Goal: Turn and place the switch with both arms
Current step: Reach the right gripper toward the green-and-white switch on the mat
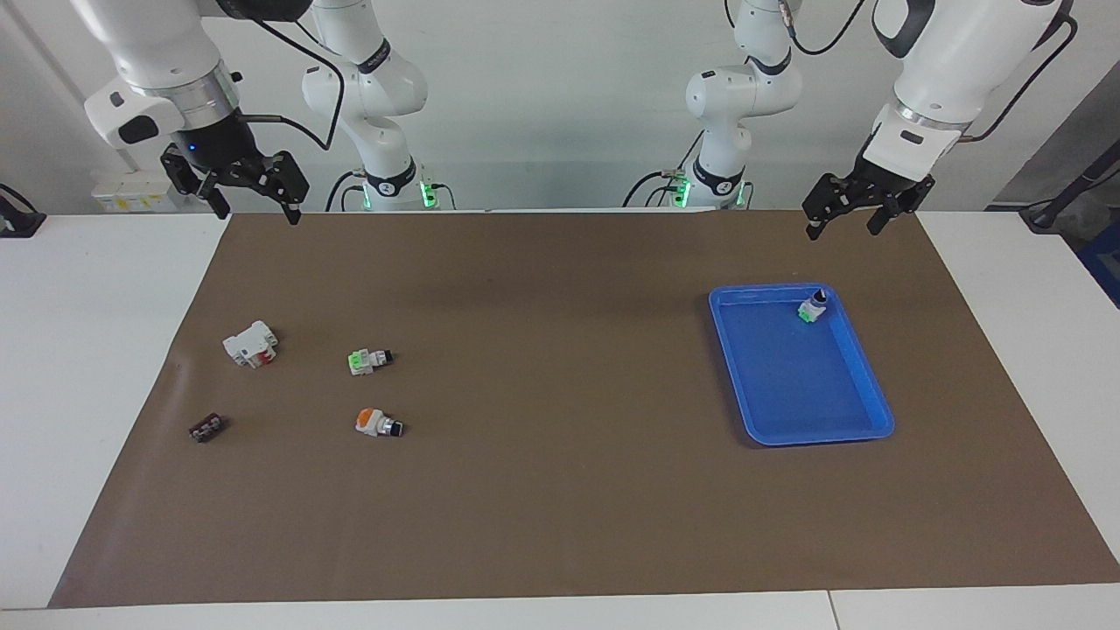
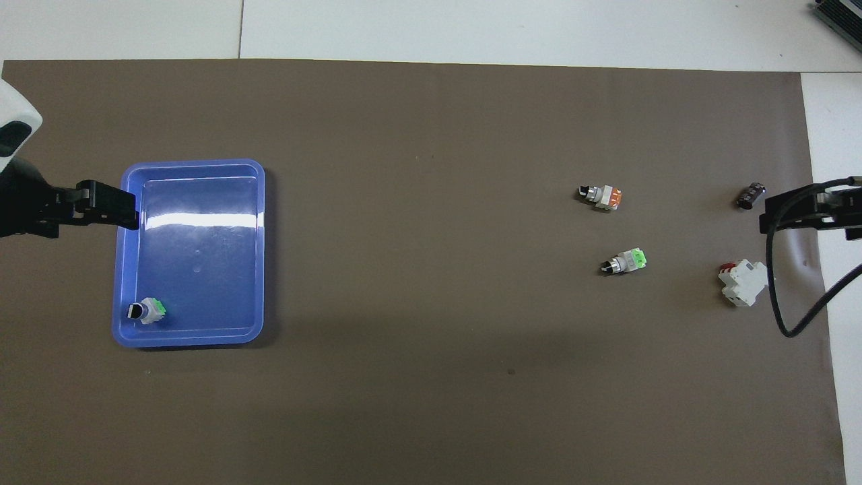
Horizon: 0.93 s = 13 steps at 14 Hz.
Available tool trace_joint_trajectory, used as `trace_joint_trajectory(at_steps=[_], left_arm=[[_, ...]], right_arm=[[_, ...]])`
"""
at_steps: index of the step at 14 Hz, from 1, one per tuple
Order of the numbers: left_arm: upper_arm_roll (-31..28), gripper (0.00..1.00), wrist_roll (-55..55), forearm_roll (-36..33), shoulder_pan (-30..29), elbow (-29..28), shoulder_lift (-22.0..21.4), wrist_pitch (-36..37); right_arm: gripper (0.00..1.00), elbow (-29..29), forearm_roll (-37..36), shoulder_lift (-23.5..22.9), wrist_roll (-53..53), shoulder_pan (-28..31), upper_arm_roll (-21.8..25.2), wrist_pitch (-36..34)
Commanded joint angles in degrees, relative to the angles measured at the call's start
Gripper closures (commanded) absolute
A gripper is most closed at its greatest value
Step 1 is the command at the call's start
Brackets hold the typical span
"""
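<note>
One switch point(image 1: 814, 306) with a white body, green block and black knob sits in the blue tray point(image 1: 818, 437), in the corner nearest the robots; it also shows in the overhead view point(image 2: 147, 310). A second switch of the same kind point(image 1: 369, 360) lies on its side on the brown mat toward the right arm's end, also seen from overhead point(image 2: 625, 261). My left gripper point(image 1: 844, 227) hangs open and empty in the air above the mat's edge beside the tray point(image 2: 192, 163). My right gripper point(image 1: 255, 210) hangs open and empty above the mat's edge at the right arm's end.
An orange-capped switch point(image 1: 376, 423) lies farther from the robots than the green switch on the mat. A white block with red parts point(image 1: 251, 344) and a small dark part point(image 1: 206, 428) lie toward the right arm's end. A black cable point(image 2: 794, 296) hangs from the right arm.
</note>
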State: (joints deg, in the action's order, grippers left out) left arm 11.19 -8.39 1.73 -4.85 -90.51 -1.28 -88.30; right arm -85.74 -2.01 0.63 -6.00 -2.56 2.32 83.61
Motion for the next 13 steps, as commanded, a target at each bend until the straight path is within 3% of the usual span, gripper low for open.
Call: trace_joint_trajectory(at_steps=[1,4,8,13], left_arm=[[0.1,0.0,0.7,0.4,-0.4,-1.6,-1.5,0.1],[0.1,0.0,0.7,0.4,-0.4,-1.6,-1.5,0.1],[0.1,0.0,0.7,0.4,-0.4,-1.6,-1.5,0.1],[0.1,0.0,0.7,0.4,-0.4,-1.6,-1.5,0.1]], right_arm=[[0.0,0.2,0.9,0.0,-0.2,0.8,-0.2,0.1],[0.0,-1.4,1.0,0.7,-3.7,0.8,-0.2,0.6],[0.0,-10.2,1.0,4.1,-13.8,0.9,-0.1,11.7],[0.0,-25.5,0.9,6.2,-24.4,0.6,-0.1,27.4]])
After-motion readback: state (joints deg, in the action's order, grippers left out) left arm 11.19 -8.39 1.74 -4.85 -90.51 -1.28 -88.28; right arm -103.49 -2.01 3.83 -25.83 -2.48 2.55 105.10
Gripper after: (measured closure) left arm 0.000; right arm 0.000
